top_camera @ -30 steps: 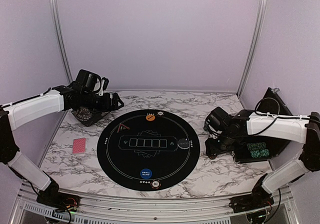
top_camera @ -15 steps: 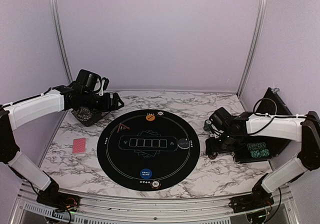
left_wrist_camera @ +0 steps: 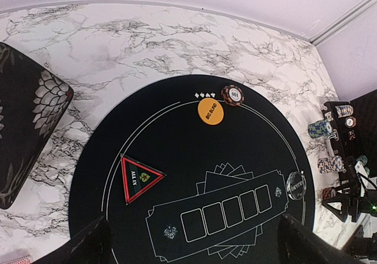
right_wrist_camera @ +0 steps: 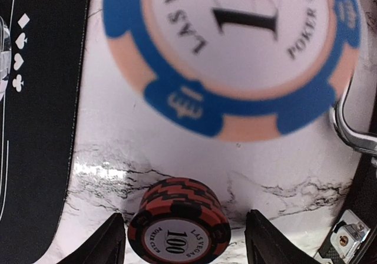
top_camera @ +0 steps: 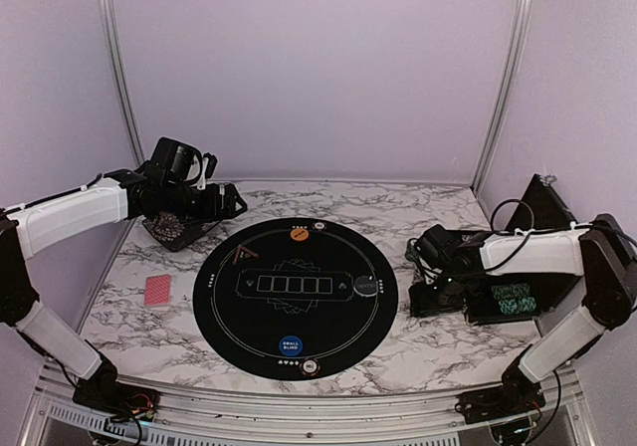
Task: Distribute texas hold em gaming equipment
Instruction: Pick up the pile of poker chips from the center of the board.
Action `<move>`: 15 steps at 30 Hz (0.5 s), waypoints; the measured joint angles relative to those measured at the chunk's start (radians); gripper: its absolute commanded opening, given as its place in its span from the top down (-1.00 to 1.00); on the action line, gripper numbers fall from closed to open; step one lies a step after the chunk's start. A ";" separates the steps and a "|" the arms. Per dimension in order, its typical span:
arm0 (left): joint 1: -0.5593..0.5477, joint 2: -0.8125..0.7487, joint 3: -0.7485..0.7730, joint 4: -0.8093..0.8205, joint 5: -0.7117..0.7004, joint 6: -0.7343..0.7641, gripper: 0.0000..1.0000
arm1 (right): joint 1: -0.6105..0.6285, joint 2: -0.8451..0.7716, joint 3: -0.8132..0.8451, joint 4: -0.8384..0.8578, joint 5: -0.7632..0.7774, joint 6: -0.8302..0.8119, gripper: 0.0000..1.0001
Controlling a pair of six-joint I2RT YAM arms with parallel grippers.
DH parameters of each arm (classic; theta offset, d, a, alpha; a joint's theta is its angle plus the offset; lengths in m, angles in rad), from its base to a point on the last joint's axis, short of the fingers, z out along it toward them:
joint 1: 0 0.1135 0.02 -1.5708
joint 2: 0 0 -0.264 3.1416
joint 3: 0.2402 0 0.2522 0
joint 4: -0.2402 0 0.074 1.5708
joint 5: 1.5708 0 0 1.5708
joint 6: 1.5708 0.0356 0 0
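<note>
In the right wrist view a stack of red-and-black "100" poker chips [right_wrist_camera: 178,220] stands on the marble between my right gripper's [right_wrist_camera: 188,243] open fingers, with a gap on each side. A big blurred blue-and-peach "100" chip [right_wrist_camera: 235,58] is close to the camera. In the top view the right gripper [top_camera: 425,300] is low beside the black mat [top_camera: 229,317]. My left gripper [top_camera: 224,205] is open and empty, high at the back left. On the mat lie an orange button [left_wrist_camera: 210,111], a chip [left_wrist_camera: 232,95], a triangular marker [left_wrist_camera: 138,177] and a clear dealer button [left_wrist_camera: 296,184].
A blue button [top_camera: 290,345] and a chip [top_camera: 311,367] sit at the mat's near edge. Red-backed cards [top_camera: 158,290] lie left of the mat. A black patterned object [top_camera: 171,231] lies under the left gripper. The black chip case [top_camera: 513,302] with teal chips stands at the right.
My right gripper has dropped lower toward the table beside the chip case. The left arm has not moved.
</note>
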 measured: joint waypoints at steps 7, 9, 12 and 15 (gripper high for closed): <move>0.000 0.000 0.000 0.000 0.000 0.000 -0.98 | -0.001 0.011 0.000 0.021 0.009 -0.001 -0.16; 0.000 0.000 0.000 0.000 0.000 0.000 -0.98 | -0.001 0.011 0.000 0.022 0.012 -0.001 -0.10; 0.000 0.000 0.000 0.000 0.000 0.000 -0.98 | -0.001 0.013 0.000 0.023 0.017 -0.004 -0.04; 0.000 0.000 0.000 0.000 0.000 0.000 -0.98 | -0.001 0.013 0.000 0.023 0.019 -0.003 0.03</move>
